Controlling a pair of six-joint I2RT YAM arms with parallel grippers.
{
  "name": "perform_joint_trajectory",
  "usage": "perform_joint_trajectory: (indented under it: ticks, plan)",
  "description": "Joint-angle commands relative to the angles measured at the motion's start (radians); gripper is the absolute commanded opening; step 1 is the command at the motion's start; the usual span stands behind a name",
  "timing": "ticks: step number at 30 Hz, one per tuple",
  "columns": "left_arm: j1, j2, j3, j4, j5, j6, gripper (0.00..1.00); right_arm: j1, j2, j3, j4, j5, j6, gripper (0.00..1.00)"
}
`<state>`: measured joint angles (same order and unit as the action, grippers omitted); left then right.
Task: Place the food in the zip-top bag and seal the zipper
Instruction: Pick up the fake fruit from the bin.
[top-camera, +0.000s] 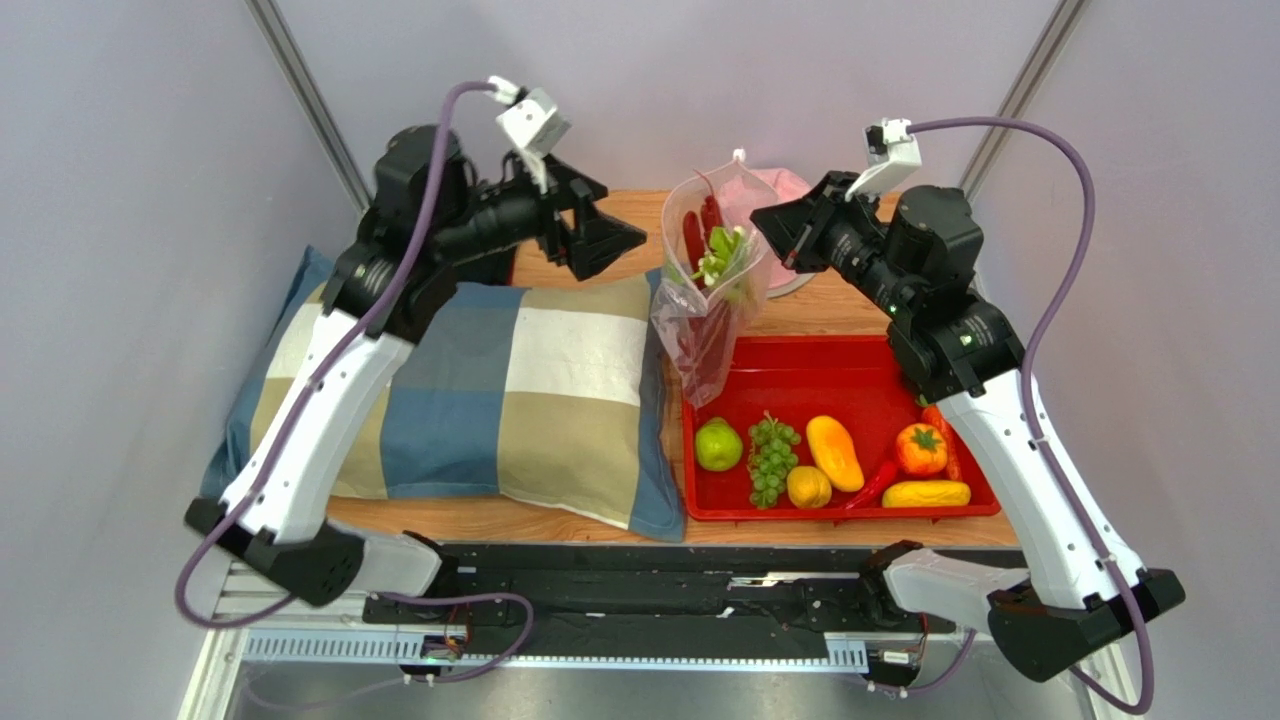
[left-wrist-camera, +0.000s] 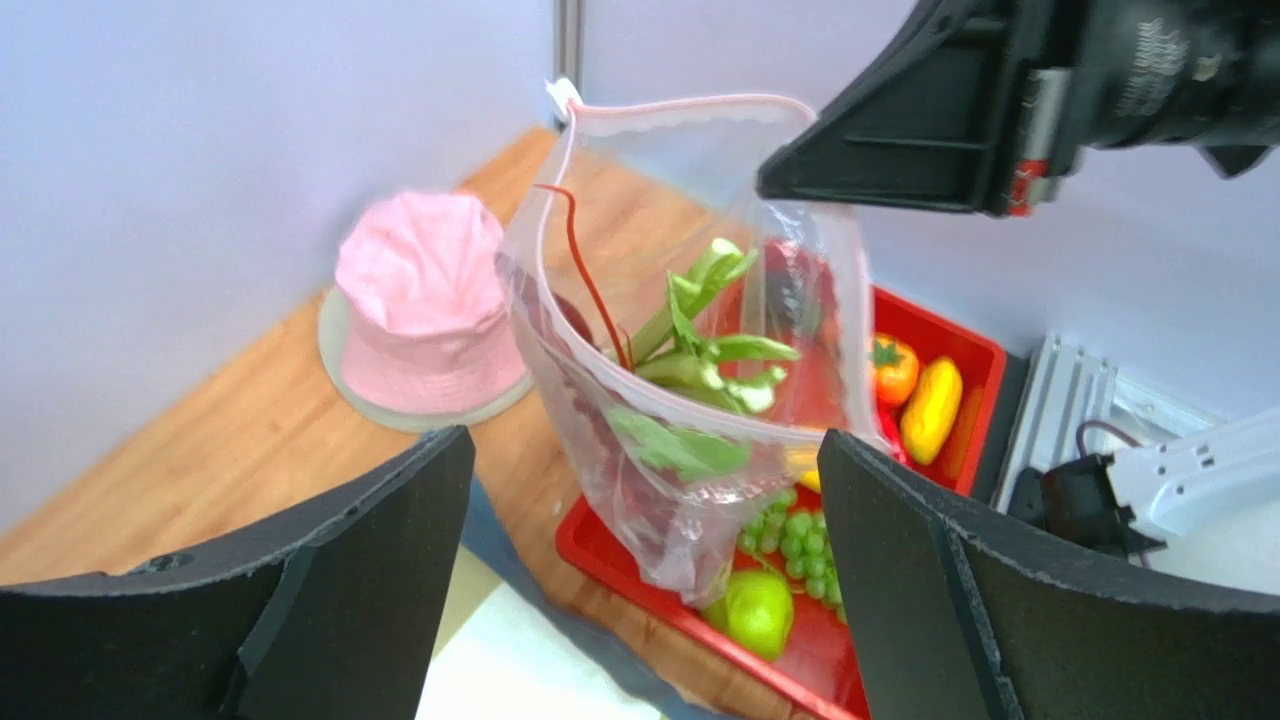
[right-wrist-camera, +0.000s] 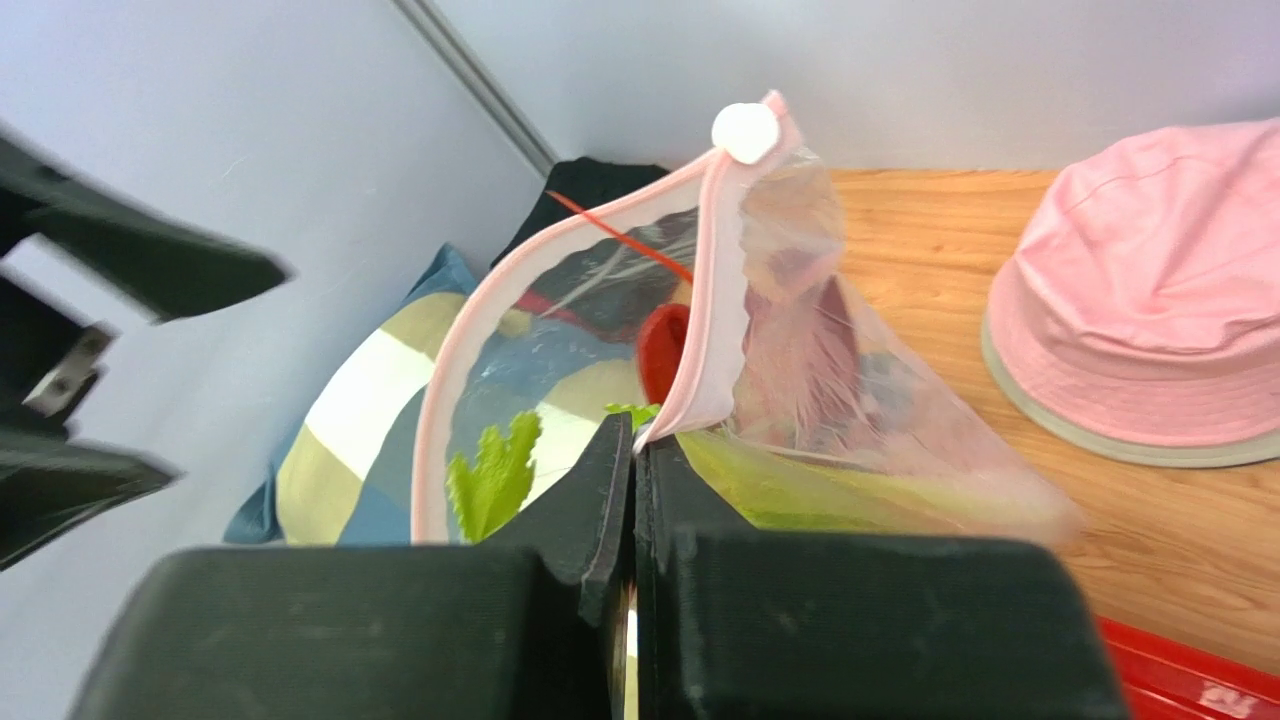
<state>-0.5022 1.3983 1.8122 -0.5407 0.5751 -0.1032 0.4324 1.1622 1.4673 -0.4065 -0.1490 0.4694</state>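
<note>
Our right fingers (right-wrist-camera: 579, 510) are pressed shut on the rim of the zip-top bag (top-camera: 703, 323), just beside the zipper (right-wrist-camera: 703, 285). In this way the bag hangs in the air with its mouth up. It is between the two arms, above the far left corner of the red tray (top-camera: 864, 368) and nearer than the pink hat (left-wrist-camera: 421, 300). We cannot tell if its bottom touches the tray.

We think the grip at one side of the rim lets the weight pull the mouth open. The lobster (right-wrist-camera: 661, 345) and the celery stalk (left-wrist-camera: 699, 338) are already inside. The green apple (top-camera: 718, 444) and the grape bunch (top-camera: 772, 458) lie in the tray just below, so their way into the bag is short.

Our left fingers (left-wrist-camera: 346, 570) are wide apart and hold nothing. They face the bag from the left, above the pillow (top-camera: 511, 390). In our judgement they are free to take the next food or the other side of the rim.
</note>
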Motion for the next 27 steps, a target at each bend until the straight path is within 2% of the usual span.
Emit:
perform_joint_trajectory:
  ticks: [1,4,8,12,14,17,18,21,27]
  plan:
    - [-0.006,-0.176,-0.184,0.349,-0.006,-0.07,0.93,-0.012,-0.065,0.057,0.055,0.069,-0.055,0.0]
    - [-0.028,-0.206,-0.264,0.224,0.037,0.043,0.92,-0.017,-0.078,0.059,0.04,0.121,-0.07,0.0]
    - [-0.096,-0.24,-0.472,0.088,0.081,0.179,0.86,-0.024,-0.093,0.062,0.023,0.222,-0.104,0.0]
    - [-0.274,-0.248,-0.625,0.059,0.071,0.388,0.86,-0.05,-0.119,0.056,0.017,0.261,-0.13,0.0]
    - [-0.353,-0.217,-0.665,0.09,0.017,0.471,0.91,-0.069,-0.125,0.056,0.012,0.275,-0.133,0.0]
    - [-0.421,-0.084,-0.633,0.09,-0.021,0.571,0.92,-0.087,-0.13,0.05,0.011,0.295,-0.13,0.0]
    - [-0.436,-0.003,-0.617,0.087,-0.036,0.591,0.97,-0.089,-0.13,0.05,0.011,0.298,-0.132,0.0]
    - [-0.475,0.126,-0.567,0.093,-0.084,0.664,0.99,-0.092,-0.128,0.051,0.014,0.308,-0.141,0.0]
    - [-0.532,0.333,-0.485,0.159,-0.204,0.755,0.99,-0.099,-0.128,0.031,0.028,0.341,-0.147,0.0]
